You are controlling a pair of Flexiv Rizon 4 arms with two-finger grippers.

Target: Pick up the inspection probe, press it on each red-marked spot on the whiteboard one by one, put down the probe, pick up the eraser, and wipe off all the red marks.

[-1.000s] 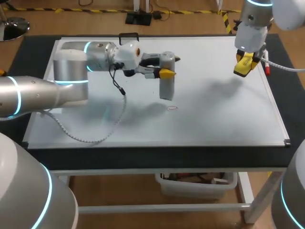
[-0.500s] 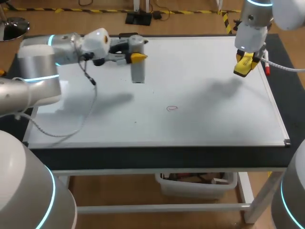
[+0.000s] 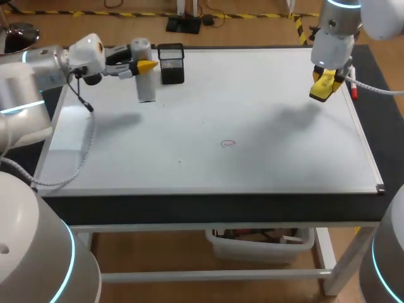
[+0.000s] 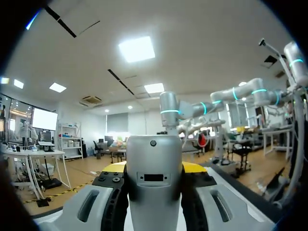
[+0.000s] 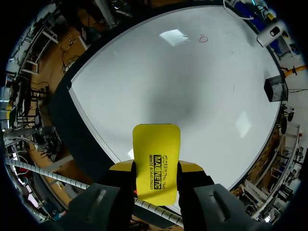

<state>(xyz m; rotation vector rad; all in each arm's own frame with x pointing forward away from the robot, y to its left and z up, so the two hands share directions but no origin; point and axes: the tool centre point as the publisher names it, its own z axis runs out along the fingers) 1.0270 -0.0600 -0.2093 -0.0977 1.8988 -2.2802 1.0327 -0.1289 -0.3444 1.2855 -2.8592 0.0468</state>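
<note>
Head view: I see left end effector (image 3: 144, 65) clamping grey probe (image 3: 146, 85) over whiteboard (image 3: 265, 158) far-left corner, beside black mesh holder (image 3: 171, 63). Right end effector (image 3: 325, 85) grips yellow eraser (image 3: 323, 89). Red mark (image 3: 228, 143) mid-board.
Left wrist view: probe between fingers.
Right wrist view: eraser between fingers.

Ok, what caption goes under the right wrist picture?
Right gripper holding the yellow eraser over the whiteboard and its red mark.

Whiteboard (image 3: 265, 126) glossy, smooth; probe (image 4: 154, 183) matt grey metal; eraser (image 5: 156, 159) yellow plastic.
</note>
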